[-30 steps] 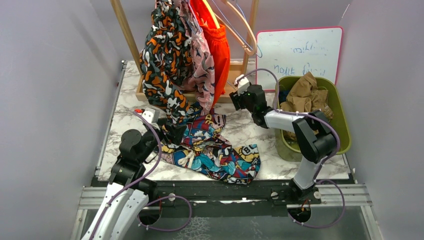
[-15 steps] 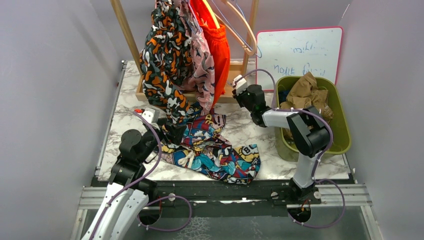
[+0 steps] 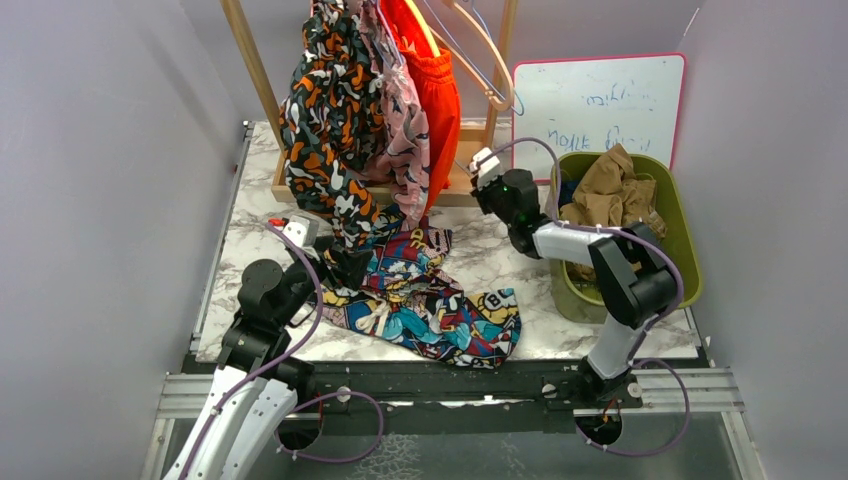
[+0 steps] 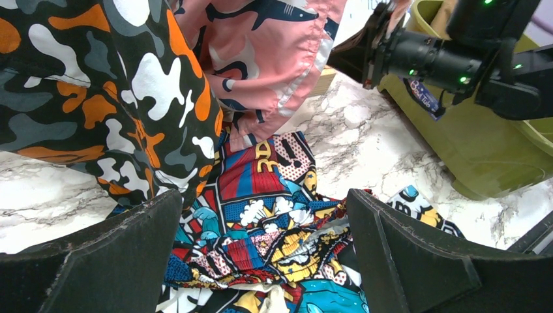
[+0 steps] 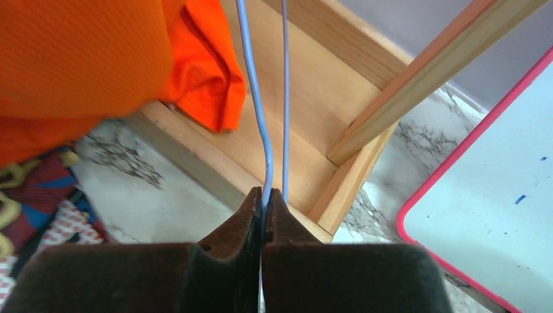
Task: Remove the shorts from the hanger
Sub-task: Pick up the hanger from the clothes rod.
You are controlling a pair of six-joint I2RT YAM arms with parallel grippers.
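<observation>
Blotch-print shorts (image 3: pixel 325 130), pink-print shorts (image 3: pixel 400 120) and bright orange shorts (image 3: pixel 437 85) hang on the wooden rack. Multicolour print shorts (image 3: pixel 430 295) lie crumpled on the marble table. My left gripper (image 3: pixel 335 262) stands open high above their left edge; in the left wrist view the multicolour shorts (image 4: pixel 274 215) lie between its wide jaws (image 4: pixel 264 254). My right gripper (image 3: pixel 487 165) is at the rack's right end, shut (image 5: pixel 263 195) on the thin blue wire of a hanger (image 5: pixel 257 111), with the orange shorts (image 5: pixel 98 59) to its left.
A green bin (image 3: pixel 680 250) at the right holds tan shorts (image 3: pixel 610 190). A pink-framed whiteboard (image 3: pixel 600 100) leans behind it. The rack's wooden base (image 3: pixel 460 185) and posts (image 3: pixel 250 60) stand at the back. Empty hangers (image 3: pixel 497 75) dangle at the rack's right.
The right gripper has closed onto the blue hanger wire and risen slightly. The left arm and the shorts on the table have not moved.
</observation>
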